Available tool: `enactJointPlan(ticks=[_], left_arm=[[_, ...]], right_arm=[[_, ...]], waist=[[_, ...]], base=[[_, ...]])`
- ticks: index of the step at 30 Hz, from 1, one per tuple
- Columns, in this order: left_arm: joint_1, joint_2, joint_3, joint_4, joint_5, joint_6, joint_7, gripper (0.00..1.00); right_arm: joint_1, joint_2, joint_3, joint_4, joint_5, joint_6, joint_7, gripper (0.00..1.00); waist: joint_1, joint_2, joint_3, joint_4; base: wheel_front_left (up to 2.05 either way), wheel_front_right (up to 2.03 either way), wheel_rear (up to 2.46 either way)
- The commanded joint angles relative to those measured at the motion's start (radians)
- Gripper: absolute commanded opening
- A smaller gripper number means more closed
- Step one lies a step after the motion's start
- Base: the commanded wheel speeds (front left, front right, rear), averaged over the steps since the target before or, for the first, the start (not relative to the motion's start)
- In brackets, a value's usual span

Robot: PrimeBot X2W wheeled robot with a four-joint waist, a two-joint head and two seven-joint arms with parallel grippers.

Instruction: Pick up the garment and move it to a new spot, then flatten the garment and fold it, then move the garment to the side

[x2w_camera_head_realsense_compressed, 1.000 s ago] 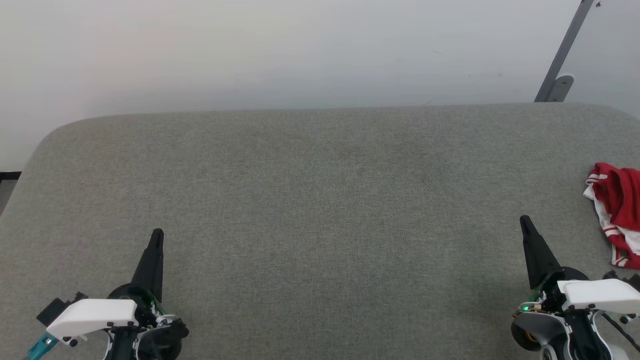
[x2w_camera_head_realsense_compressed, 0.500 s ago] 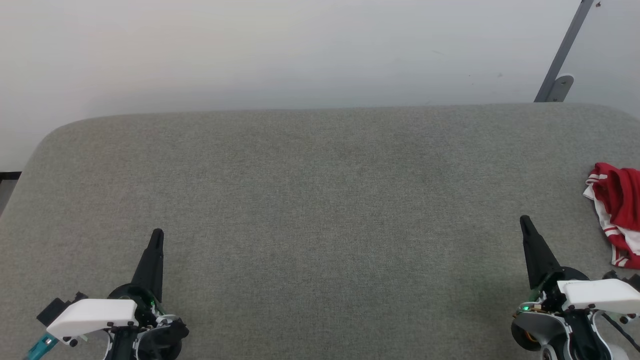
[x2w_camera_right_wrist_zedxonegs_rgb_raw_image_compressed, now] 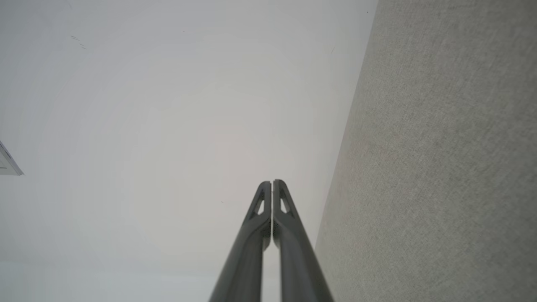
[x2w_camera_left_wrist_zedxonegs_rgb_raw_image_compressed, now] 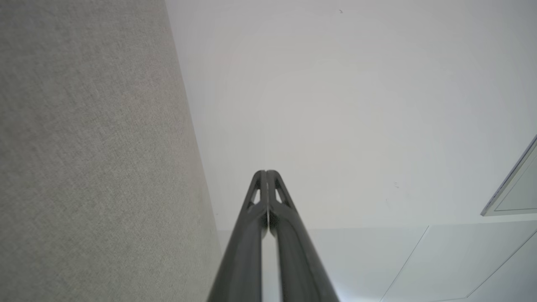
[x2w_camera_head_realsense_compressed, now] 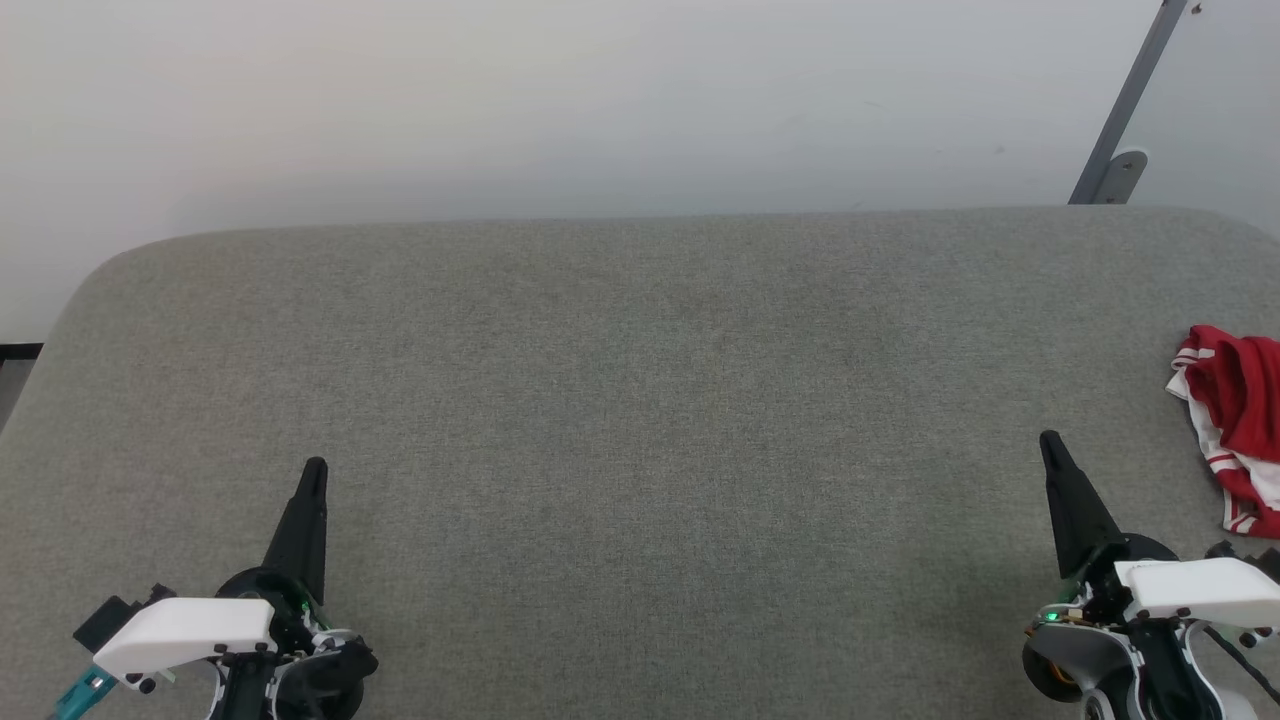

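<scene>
One garment [x2w_camera_head_realsense_compressed: 1235, 420] is counted, at three o'clock on the single grey cushion [x2w_camera_head_realsense_compressed: 640, 400]. Two grippers are counted: the left gripper [x2w_camera_head_realsense_compressed: 313, 468] at seven o'clock and the right gripper [x2w_camera_head_realsense_compressed: 1048, 440] at four o'clock. One metal bar [x2w_camera_head_realsense_compressed: 1125, 110] is seen at two o'clock.

Grey fabric-covered surface [x2w_camera_head_realsense_compressed: 640, 420] spans foreground, corners rounded. Plain pale wall [x2w_camera_head_realsense_compressed: 560, 100] at 12 o'clock. Grey metal strut [x2w_camera_head_realsense_compressed: 1129, 100] leaning at 2 o'clock. Soft, even light.
</scene>
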Motion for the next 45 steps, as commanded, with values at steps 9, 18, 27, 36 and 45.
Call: enactJointPlan(ticks=[9,18,27,36,45], left_arm=[[-0.013,0.001,0.000,0.000,-0.002,-0.006,0.001,0.00],[-0.013,0.001,0.000,0.000,-0.002,-0.006,0.002,0.00],[-0.013,0.001,0.000,0.000,-0.002,-0.006,0.002,0.00],[-0.013,0.001,0.000,0.000,-0.002,-0.006,0.002,0.00],[-0.013,0.001,0.000,0.000,-0.002,-0.006,0.002,0.00]], right_arm=[[-0.004,0.001,0.000,0.003,0.004,0.000,0.003,0.00],[-0.004,0.001,0.000,0.003,0.004,0.000,0.003,0.00],[-0.004,0.001,-0.001,0.003,0.004,0.000,0.002,0.00],[-0.004,0.001,0.000,0.003,0.004,0.000,0.002,0.00],[-0.004,0.001,0.000,0.003,0.004,0.000,0.002,0.00]], waist=[[-0.0001,-0.0001,0.000,0.000],[-0.0001,-0.0001,0.000,0.000],[-0.0001,-0.0001,0.000,0.000],[-0.0001,-0.0001,0.000,0.000],[-0.0001,-0.0001,0.000,0.000]], base=[[0.00,0.00,0.00],[0.00,0.00,0.00],[0.00,0.00,0.00],[0.00,0.00,0.00],[0.00,0.00,0.00]])
